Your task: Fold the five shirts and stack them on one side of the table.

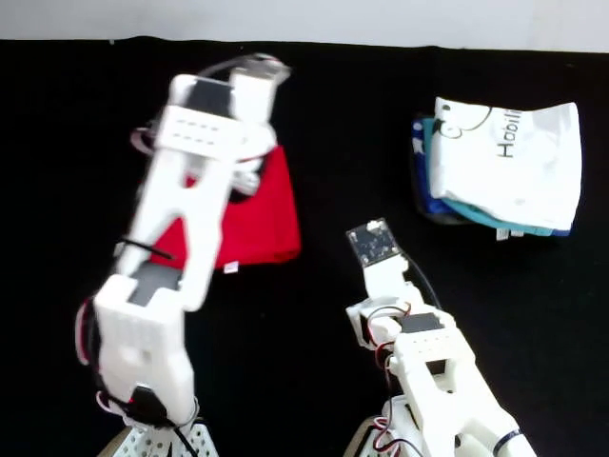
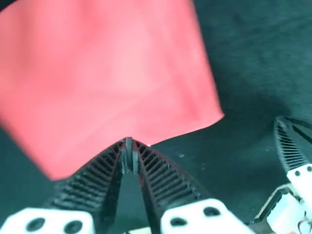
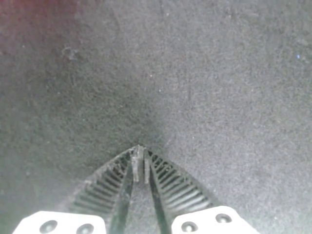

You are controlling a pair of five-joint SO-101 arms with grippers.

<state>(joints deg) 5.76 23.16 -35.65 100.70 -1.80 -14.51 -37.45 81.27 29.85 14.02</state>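
Both pressed together: left claw, right claw; black tabletop, pale wall behind.

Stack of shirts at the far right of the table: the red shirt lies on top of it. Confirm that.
Not right. A white shirt lies on top of the stack. The red shirt lies by itself on the other side of the table. The high view shows this.

Single shirt left; stack (of shirts) right.
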